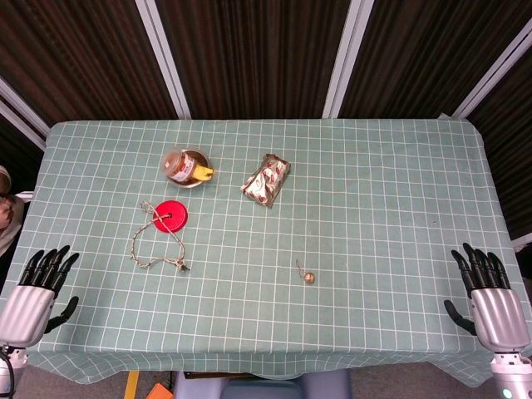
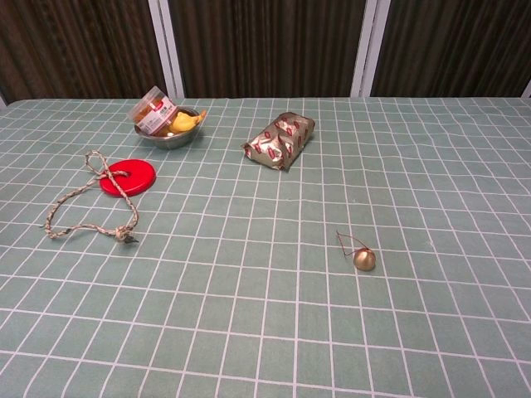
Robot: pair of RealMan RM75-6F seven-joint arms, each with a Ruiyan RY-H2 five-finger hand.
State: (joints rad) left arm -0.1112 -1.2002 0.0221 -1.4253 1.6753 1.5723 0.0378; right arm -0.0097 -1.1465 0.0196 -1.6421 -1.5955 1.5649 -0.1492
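Hands rest at the table's near corners, both holding nothing with fingers apart: left hand [image 1: 37, 291] near the left corner, right hand [image 1: 490, 295] near the right. Nearest the left hand lies a looped cord [image 1: 150, 245], its far end on a red disc [image 1: 170, 216]. A small gold bell [image 1: 308, 277] sits toward the near edge, well apart from the right hand.
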